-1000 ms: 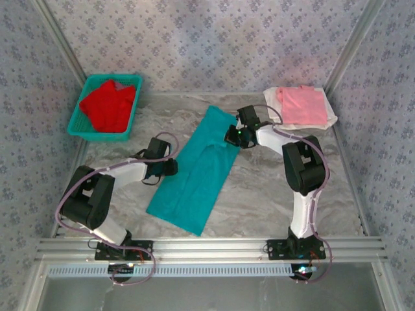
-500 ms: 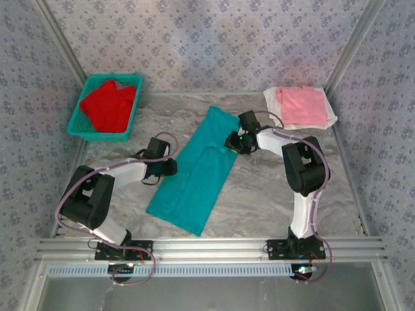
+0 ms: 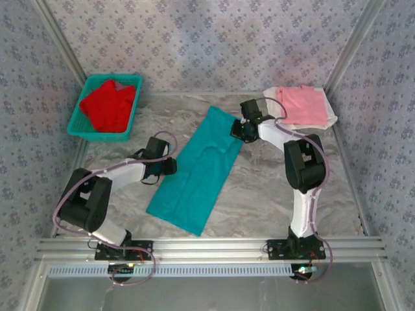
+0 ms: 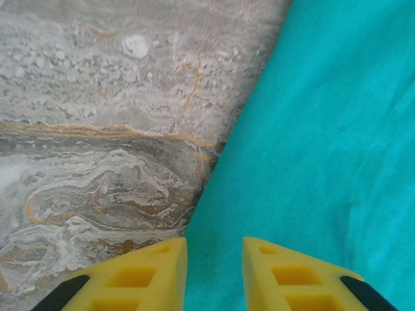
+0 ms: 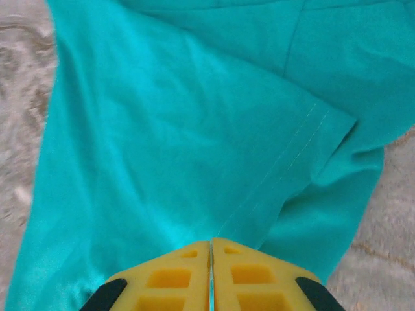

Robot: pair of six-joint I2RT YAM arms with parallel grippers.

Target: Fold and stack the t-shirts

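Folding a teal cotton t-shirt (image 3: 194, 172), which lies as a long narrow strip across the grey marbled table (image 3: 272, 188). The right gripper (image 3: 238, 129) rests at its far right edge. The right wrist view shows the yellow jaws pressed together over a sleeve seam; whether they pinch cloth I cannot tell. The left gripper (image 3: 170, 166) meets the left edge, and its wrist view shows the jaws slightly apart. The next move probably calls for an end-to-end fold.

T-shirt (image 3: 194, 175) at table (image 3: 259, 188) centre, basket (image 3: 76, 123) holding a shirt (image 3: 107, 107) back left, shirt stack (image 3: 303, 107) back right
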